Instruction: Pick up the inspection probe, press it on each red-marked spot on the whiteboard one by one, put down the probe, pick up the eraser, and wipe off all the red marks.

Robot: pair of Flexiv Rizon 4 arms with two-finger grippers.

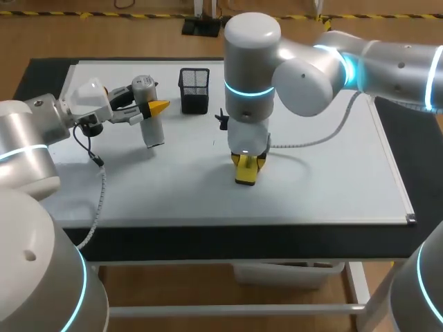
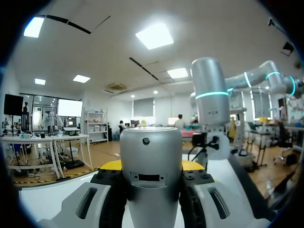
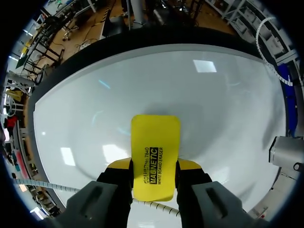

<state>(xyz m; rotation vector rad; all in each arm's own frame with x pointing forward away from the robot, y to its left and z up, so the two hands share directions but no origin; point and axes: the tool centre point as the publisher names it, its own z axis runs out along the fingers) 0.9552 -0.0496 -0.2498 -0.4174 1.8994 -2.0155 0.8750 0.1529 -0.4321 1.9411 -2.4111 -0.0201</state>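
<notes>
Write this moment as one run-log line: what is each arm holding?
left gripper: shut on grey cylindrical probe, upright above whiteboard | right gripper: shut on flat yellow eraser, down on whiteboard

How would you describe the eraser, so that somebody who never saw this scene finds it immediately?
Start at the large flat whiteboard. Near its middle, the right gripper points straight down and is shut on the eraser. It is a flat bright yellow block, unlike the grey probe and the black mesh basket to its left.

Yellow eraser (image 3: pixel 155 142), silver-grey probe (image 2: pixel 150 161)
</notes>
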